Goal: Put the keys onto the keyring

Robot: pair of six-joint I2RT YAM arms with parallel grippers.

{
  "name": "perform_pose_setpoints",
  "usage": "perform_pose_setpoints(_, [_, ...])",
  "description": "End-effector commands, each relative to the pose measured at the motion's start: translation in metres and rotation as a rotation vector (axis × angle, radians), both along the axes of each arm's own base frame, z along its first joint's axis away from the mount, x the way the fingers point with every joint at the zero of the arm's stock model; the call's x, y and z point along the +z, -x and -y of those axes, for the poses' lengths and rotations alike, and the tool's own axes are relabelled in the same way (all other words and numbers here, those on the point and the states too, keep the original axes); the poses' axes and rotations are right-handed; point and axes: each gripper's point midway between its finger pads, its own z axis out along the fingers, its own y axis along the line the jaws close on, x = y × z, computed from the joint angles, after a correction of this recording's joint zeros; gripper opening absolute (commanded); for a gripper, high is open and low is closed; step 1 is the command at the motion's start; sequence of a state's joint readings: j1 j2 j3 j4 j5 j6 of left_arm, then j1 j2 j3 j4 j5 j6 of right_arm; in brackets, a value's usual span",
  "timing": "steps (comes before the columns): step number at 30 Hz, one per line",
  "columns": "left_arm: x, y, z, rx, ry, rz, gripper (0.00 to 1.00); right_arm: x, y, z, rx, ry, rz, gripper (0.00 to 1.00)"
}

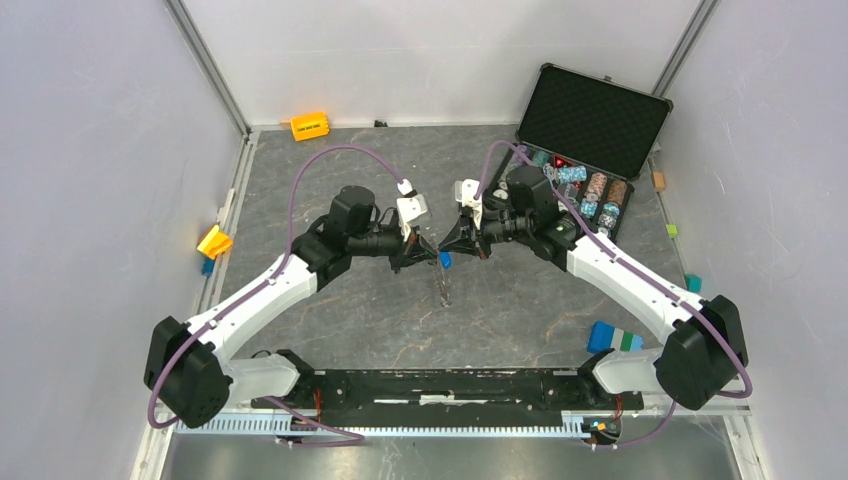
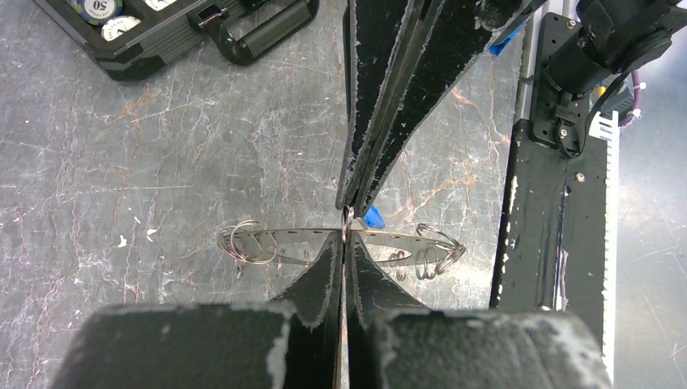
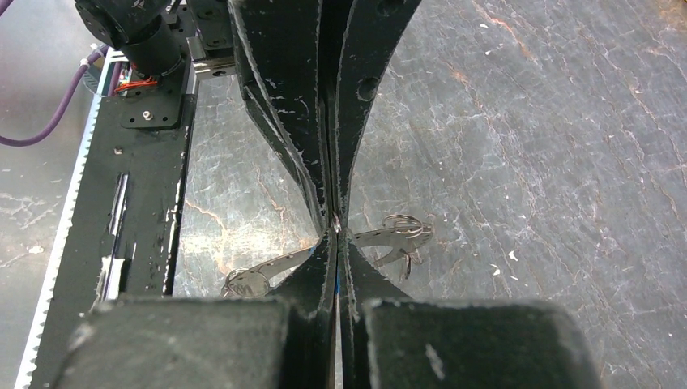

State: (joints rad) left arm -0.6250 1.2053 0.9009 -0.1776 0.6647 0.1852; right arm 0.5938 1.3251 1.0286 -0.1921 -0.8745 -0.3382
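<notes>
Near edge: black base rail is seen, with both arms reaching inward from it and meeting tip to tip over the middle of the desk.

Left pincer is pressed together. It is judged to be pinching the keyring at mid-length, since the band runs straight across behind its tips. The keyring is held up off the desk, seen as a flat silvery perforated strip with small wire loops bunched at each end. Lifting it likely keeps a threading spot free and steady in the air.

Right pincer is also pressed together and is pinching a blue-headed key; the blue head shows just beside its tips. The key is touching or almost touching the keyring at the spot where the two pincers meet, so threading is judged to be under way. Whether the key is already on cannot be told. The fine alignment is hidden by the fingers.

Far right: an open black case is seen, lid up. Rows of poker chips are stacked in its tray. No keys are made out in it.

Loose coloured blocks lie well apart at the desk edges, not involved.
</notes>
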Motion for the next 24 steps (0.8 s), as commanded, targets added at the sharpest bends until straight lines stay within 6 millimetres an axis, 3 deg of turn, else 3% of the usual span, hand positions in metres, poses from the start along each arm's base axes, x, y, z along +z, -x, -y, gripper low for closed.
perform_pose_setpoints(1, [0.026, 0.006, 0.006, -0.057, 0.068, 0.086, 0.02, 0.021, -0.015, -0.005, -0.031, -0.030, 0.071, 0.00])
perform_pose_setpoints(24, [0.026, 0.006, 0.006, -0.058, 0.067, 0.092, 0.02, 0.018, -0.026, -0.001, -0.095, -0.005, 0.079, 0.00])
